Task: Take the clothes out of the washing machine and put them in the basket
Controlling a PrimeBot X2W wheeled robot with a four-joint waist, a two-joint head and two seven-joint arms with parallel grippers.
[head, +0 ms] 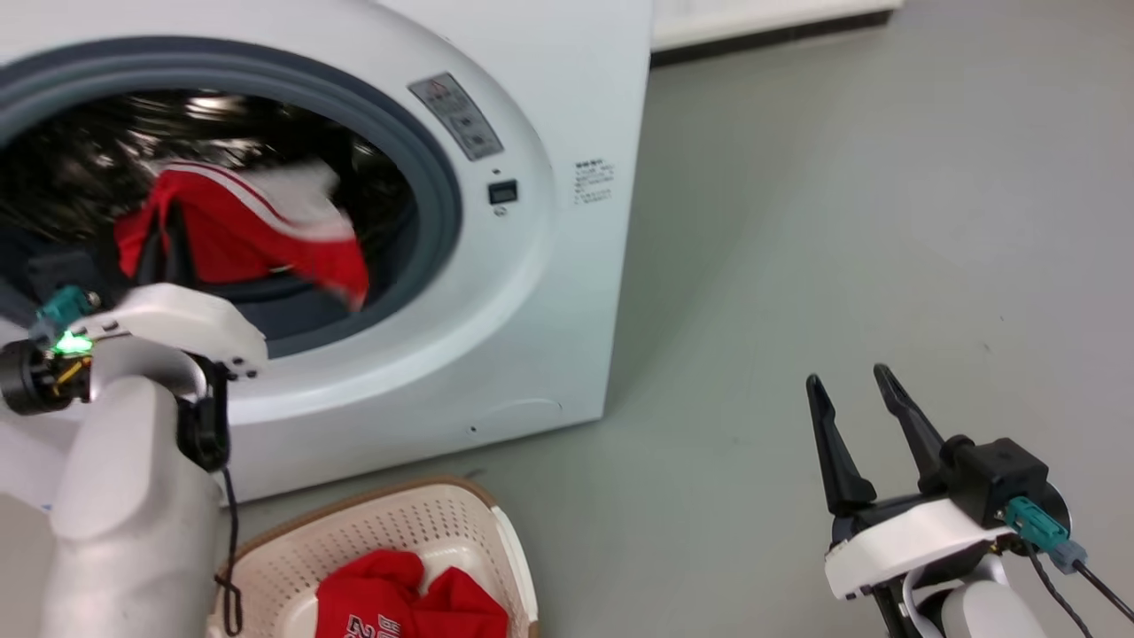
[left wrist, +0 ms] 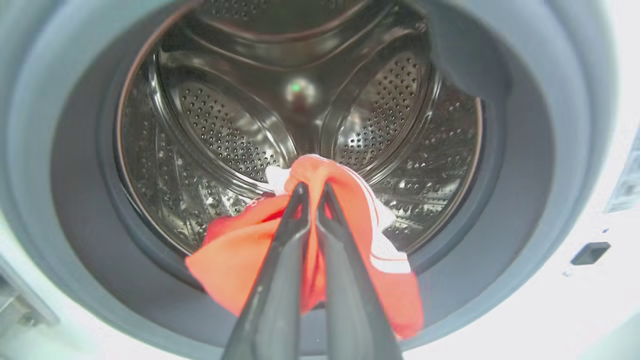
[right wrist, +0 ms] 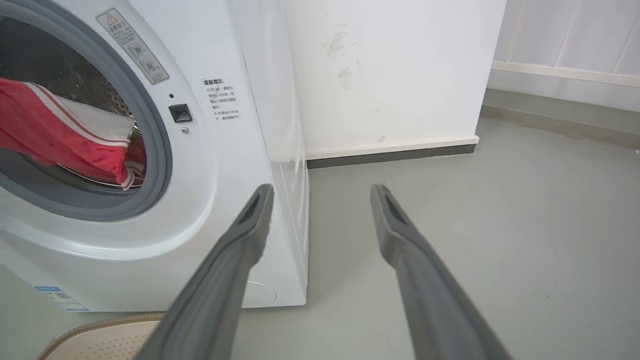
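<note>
At the open mouth of the washing machine [head: 549, 266], the left pincer [left wrist: 312, 189] is clamped on 1 striped red garment [left wrist: 235, 260], which hangs before the steel drum [left wrist: 225, 125] above the grey door ring [left wrist: 75, 210]. Below the opening, a lettered red garment [head: 399, 594] lies in the basket [head: 425, 523] on the floor [head: 842, 221], and off to the right the right pincer [head: 848, 377] hovers, its 2 fingers apart.

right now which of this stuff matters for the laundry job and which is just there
Part of the job:
washing machine
red garment at the drum mouth, clamped in the left pincer
basket
red clothes lying in the basket

Just there:
right pincer, open and holding nothing, above the floor
scuffed white wall
dark skirting
</note>
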